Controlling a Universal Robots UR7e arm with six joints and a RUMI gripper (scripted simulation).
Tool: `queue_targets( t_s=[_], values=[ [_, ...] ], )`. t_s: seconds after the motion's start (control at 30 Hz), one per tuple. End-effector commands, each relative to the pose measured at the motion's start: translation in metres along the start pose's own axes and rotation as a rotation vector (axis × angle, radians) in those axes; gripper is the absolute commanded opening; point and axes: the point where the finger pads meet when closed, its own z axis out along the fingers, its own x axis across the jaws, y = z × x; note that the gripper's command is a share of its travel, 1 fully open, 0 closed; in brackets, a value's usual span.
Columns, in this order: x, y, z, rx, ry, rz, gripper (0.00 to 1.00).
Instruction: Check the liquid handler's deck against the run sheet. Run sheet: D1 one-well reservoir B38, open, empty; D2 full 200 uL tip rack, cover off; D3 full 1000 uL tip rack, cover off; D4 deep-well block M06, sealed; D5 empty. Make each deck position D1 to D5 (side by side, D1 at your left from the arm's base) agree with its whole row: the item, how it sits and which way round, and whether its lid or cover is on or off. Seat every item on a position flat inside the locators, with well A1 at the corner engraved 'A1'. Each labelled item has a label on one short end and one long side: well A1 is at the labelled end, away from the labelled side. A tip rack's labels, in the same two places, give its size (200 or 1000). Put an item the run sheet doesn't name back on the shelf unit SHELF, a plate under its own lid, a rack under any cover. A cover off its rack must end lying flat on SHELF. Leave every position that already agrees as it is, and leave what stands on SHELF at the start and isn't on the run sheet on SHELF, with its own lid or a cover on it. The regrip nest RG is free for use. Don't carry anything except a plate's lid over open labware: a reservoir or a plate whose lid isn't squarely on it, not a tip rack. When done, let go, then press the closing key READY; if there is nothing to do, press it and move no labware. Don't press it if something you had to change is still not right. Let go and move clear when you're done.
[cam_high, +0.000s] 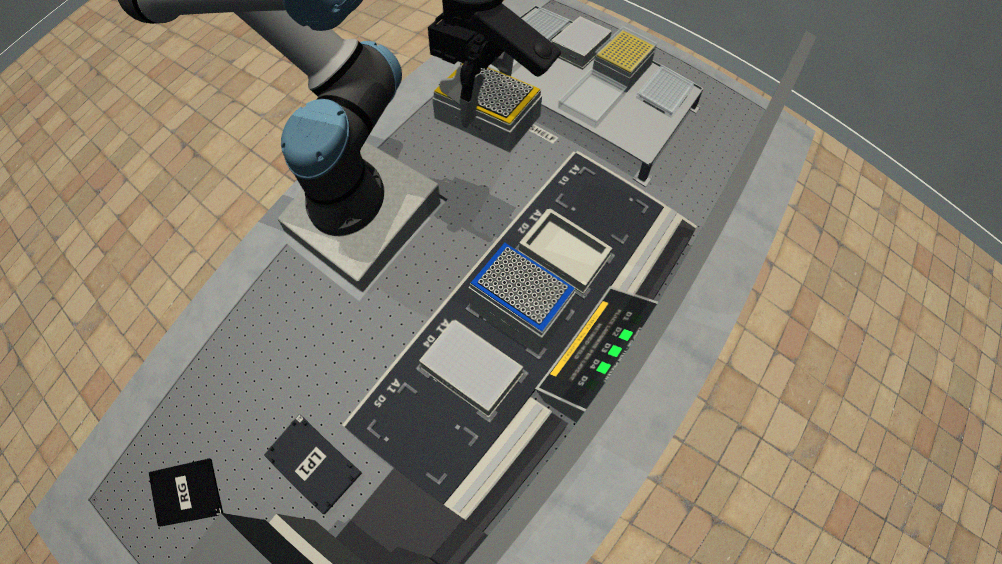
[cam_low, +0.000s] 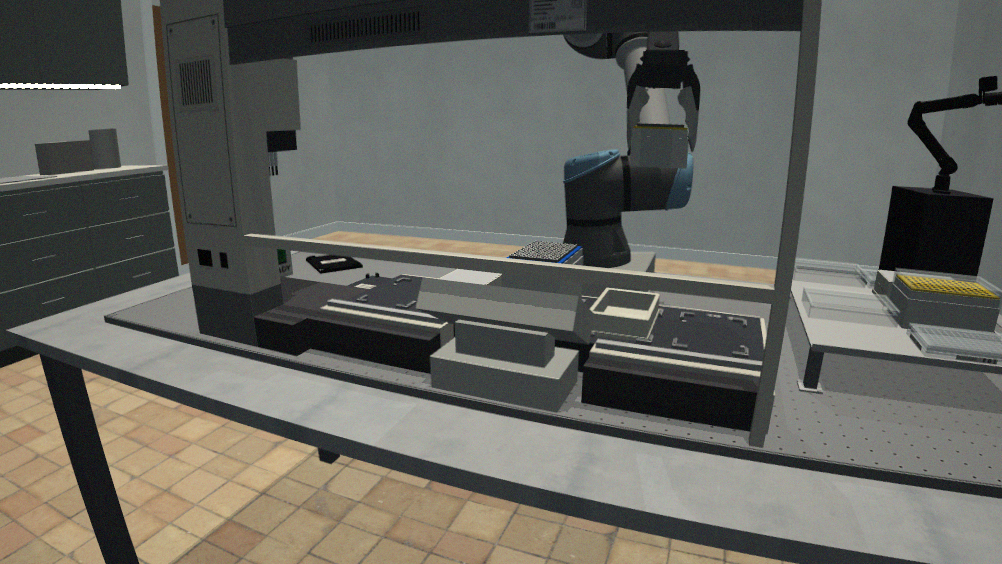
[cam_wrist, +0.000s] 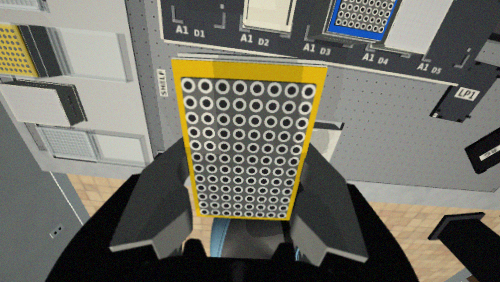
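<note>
Grey drawer cabinet (cam_low: 84, 224) beside tiled floor (cam_high: 140, 175).

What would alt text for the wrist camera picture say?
The dark two-jaw end effector grips a yellow-framed rack of ringed pipette tips by its long sides, high above a grey perforated bench. Beyond lies a dark deck marked D1 to D5.

We are looking at our arm (cam_high: 336, 63): light grey tubes are linking dark charcoal joint housings, and pale blue caps are closing the joint ends (the nearest cap is looking faintly mottled). Our gripper (cam_wrist: 250, 225) is showing a black body and two broad, grey, wedge-shaped fingers. Our foot is sitting on a pale grey square pedestal (cam_high: 413, 192).
</note>
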Motion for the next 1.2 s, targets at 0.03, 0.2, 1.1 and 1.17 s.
queue_targets(
  t_s=[0.03,0.2,1.1,1.17],
  values=[
    [0.028,0.001,0.0,0.001,-0.002,0.014,0.0],
    [0.043,0.002,0.0,0.001,-0.002,0.014,0.0],
    [0.122,0.007,0.0,0.001,-0.001,0.122,0.0],
    [0.132,0.008,0.0,0.001,-0.001,0.122,0.0]
  ],
)
